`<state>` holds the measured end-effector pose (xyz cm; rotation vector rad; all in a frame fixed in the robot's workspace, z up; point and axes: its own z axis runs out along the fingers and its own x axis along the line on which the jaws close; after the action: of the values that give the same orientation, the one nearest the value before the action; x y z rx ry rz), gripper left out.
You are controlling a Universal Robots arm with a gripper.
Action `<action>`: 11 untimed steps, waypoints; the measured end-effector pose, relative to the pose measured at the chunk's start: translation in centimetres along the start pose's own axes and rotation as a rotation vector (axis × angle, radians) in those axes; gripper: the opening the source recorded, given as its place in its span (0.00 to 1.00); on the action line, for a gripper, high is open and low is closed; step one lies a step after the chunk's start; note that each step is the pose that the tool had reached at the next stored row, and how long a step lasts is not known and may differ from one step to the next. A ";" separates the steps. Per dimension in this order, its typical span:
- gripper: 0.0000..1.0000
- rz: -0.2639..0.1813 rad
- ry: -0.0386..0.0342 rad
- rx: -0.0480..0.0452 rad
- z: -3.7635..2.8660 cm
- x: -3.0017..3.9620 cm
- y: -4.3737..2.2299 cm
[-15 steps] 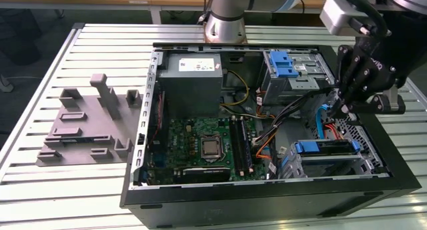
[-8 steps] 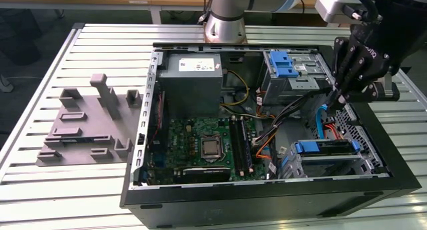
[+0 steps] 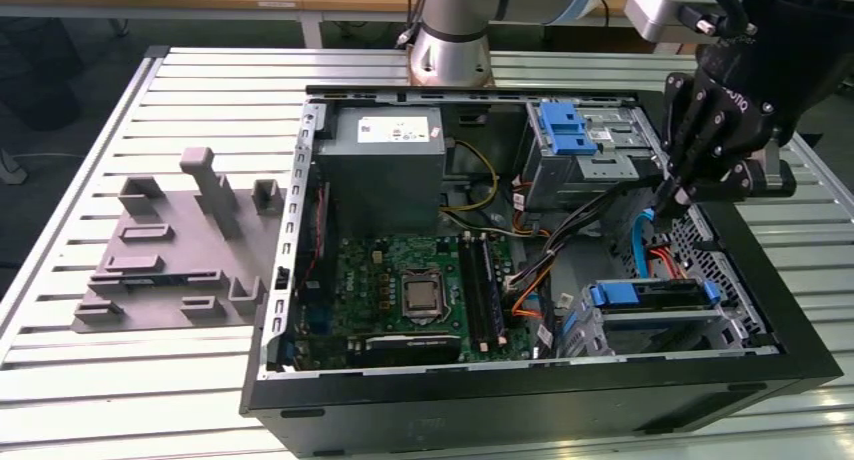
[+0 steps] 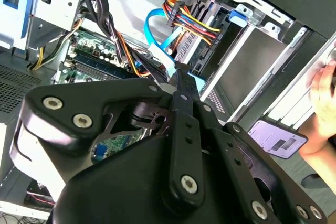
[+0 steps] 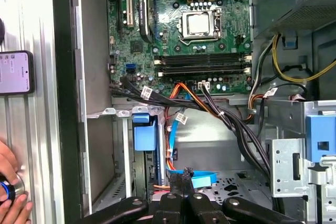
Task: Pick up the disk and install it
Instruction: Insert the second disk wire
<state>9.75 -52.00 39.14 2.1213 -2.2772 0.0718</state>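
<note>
Not all text can be read: the white sticker (image 3: 399, 130) on the grey metal box (image 3: 388, 170) shows print too small to make out

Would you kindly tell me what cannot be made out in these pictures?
1. Silver-metal disk in its blue plastic carrier: label face hidden inside the grey drive bay, exterior view.
2. Robot's black hand: whether it pinches the flat blue cable; its own links cover the contact, second wrist view.
3. Green motherboard: largely covered by the hand, second wrist view.

Pincer (image 5: 185, 192) above blue cable (image 5: 202, 180); motherboard (image 5: 189, 24) beyond; hand (image 5: 11, 195) beside phone (image 5: 16, 73).
</note>
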 end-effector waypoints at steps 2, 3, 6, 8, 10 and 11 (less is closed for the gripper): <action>0.11 0.000 0.0007 0.0003 0.02 0.00 0.00; 0.11 0.000 0.0012 0.0004 0.04 -0.01 0.00; 0.17 0.000 0.0024 0.0006 0.17 -0.12 0.01; 0.17 0.000 0.0023 0.0006 0.27 -0.23 0.02; 0.18 0.000 0.0021 0.0006 0.35 -0.31 0.03; 0.18 0.000 0.0020 0.0006 0.40 -0.33 0.03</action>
<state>9.75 -51.69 38.72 2.1205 -2.2764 0.0745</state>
